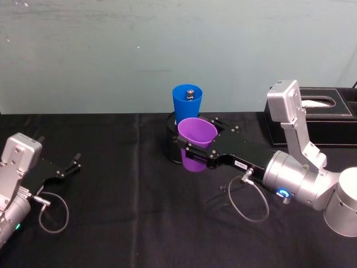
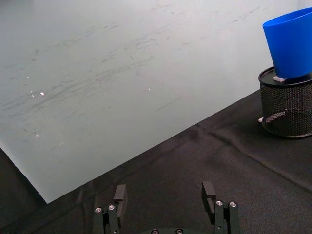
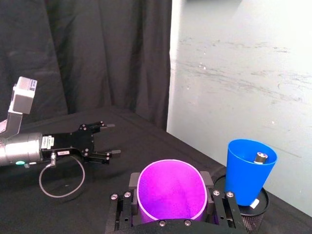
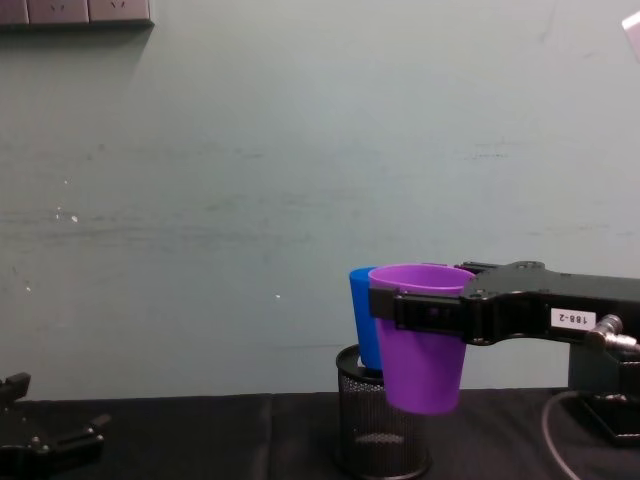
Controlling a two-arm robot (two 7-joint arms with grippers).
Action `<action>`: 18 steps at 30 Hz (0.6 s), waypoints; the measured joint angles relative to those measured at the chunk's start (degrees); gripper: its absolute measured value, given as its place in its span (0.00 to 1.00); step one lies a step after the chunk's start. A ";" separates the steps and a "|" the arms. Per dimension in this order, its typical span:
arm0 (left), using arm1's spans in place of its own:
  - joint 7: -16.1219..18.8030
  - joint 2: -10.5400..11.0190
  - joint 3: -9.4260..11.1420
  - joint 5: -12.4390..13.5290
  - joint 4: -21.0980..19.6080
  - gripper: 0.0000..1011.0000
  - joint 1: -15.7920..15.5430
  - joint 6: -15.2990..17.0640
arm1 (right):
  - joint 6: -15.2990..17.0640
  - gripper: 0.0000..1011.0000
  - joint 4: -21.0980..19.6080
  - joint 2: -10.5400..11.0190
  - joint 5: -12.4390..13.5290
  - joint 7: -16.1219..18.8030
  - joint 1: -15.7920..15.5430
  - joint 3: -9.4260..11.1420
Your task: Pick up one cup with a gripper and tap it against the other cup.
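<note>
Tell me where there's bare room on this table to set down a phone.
Widest bare patch: black cloth between the open left gripper and the black wire-mesh holder. The front strip before the raised purple plastic tumbler is free too. Crowded: the right gripper, bright blue plastic tumbler on the holder, black tissue box.

There are two cups on view: one purple cup (image 1: pixel 192 162) and one blue cup (image 1: pixel 185 106). There is one black mesh holder (image 4: pixel 380 440) and one tissue box (image 1: pixel 315 120) at the far right. There are two grippers, a left gripper (image 1: pixel 74 162) and a right gripper (image 1: pixel 199 138), each with two fingers (image 2: pixel 208 192). One table (image 1: pixel 139 212) carries everything.
</note>
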 joint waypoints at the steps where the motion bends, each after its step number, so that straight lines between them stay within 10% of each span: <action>1: 0.00 0.00 0.00 0.00 0.00 0.99 0.00 0.00 | 0.00 0.73 0.00 0.00 0.00 0.00 0.00 0.00; 18: 0.00 0.00 0.00 0.00 0.00 0.99 0.00 0.00 | 0.00 0.73 0.00 0.00 0.00 0.00 0.00 0.00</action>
